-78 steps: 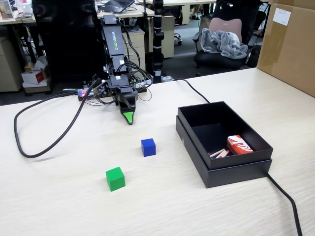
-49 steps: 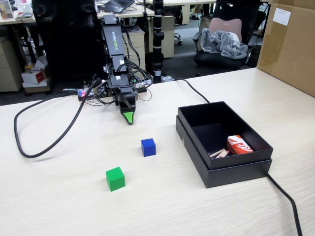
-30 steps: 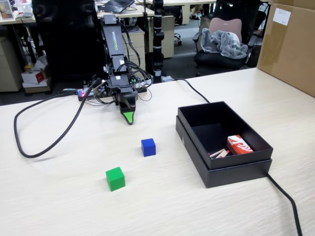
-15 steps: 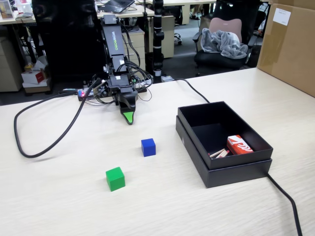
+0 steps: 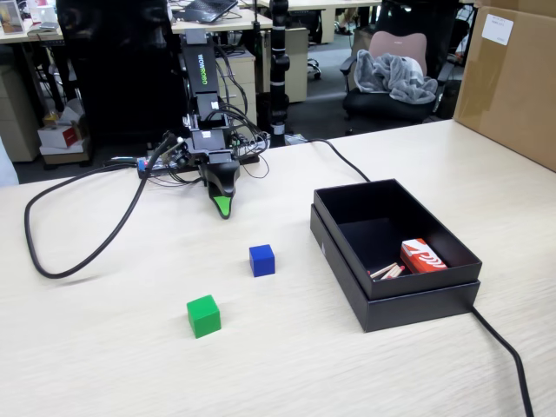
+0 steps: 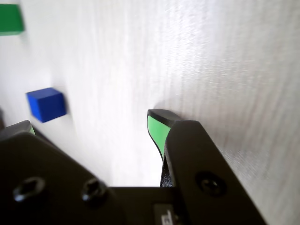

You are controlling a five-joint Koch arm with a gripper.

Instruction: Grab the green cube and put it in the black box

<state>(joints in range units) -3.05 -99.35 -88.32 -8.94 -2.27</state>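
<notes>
Table (image 5: 104,365) bare, pale wood. Black box (image 5: 408,300) at right in fixed view, open top up, long axis running away from camera, ready to receive. Gripper (image 5: 224,208) tip-down near table, well behind both cubes; wrist view shows jaws parted, nothing between. Blue cube (image 5: 261,260) between gripper and green cube (image 5: 203,315). Green cube flat on table, left of box, slightly turned; no long axis.

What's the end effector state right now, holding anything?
End effector: open and empty, jaws spread over bare table; small blue cube and bright green cube lie apart from it.
</notes>
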